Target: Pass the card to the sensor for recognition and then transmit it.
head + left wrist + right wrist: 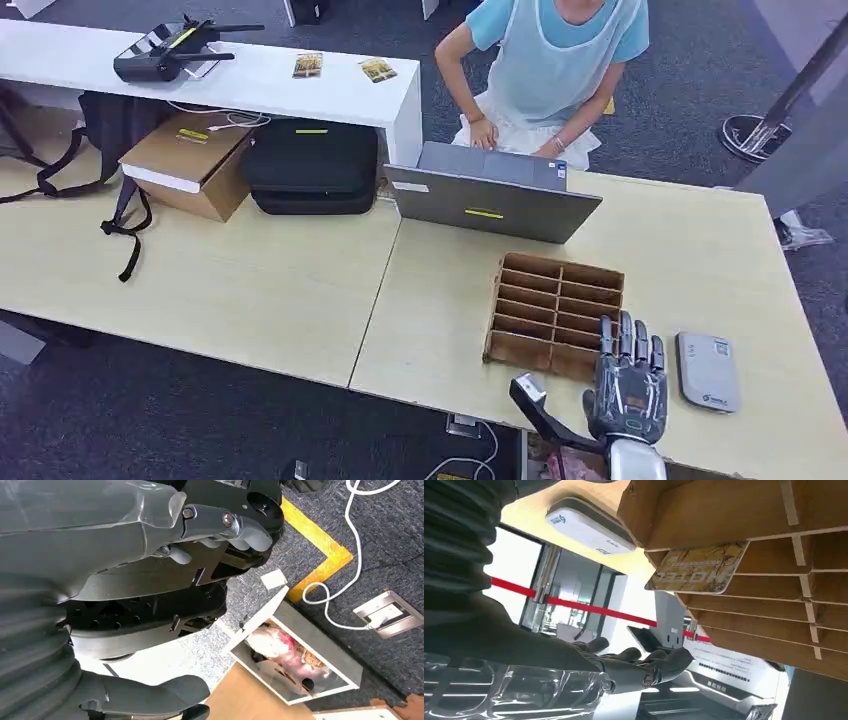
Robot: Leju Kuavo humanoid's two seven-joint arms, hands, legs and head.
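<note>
Right hand (pixel 628 385) (fingers spread) between wooden rack (pixel 555 313) and grey sensor (pixel 707 372)

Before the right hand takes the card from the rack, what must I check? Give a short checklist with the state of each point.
1. Right hand at the rack, near side: ok.
2. Right hand empty, fingers apart: ok.
3. Card sticks out of a slot, free to grasp: ok.
4. Sensor on the table beside the rack, top uncovered: ok.
5. Fingers in line with the card's slot: cannot tell.
6. Left hand hangs low, out of the way: ok.
</note>
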